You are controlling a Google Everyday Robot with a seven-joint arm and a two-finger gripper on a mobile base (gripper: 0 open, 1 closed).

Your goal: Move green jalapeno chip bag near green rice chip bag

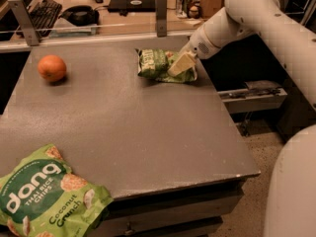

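Observation:
The green jalapeno chip bag (158, 64) is small and darker green, and lies at the far right of the grey table (128, 122). The gripper (178, 66) hangs from the white arm, right over the bag's right end, its pale fingers pointing down at it. The green rice chip bag (44, 195), bright lime with white "dang" lettering, lies at the table's near left corner and partly overhangs the edge. The two bags are far apart, across the table's diagonal.
An orange (52, 68) sits at the far left of the table. A rail with two posts (161, 11) runs along the far edge, with a desk of keyboards and cans behind. A metal shelf (254, 95) stands to the right, below table height.

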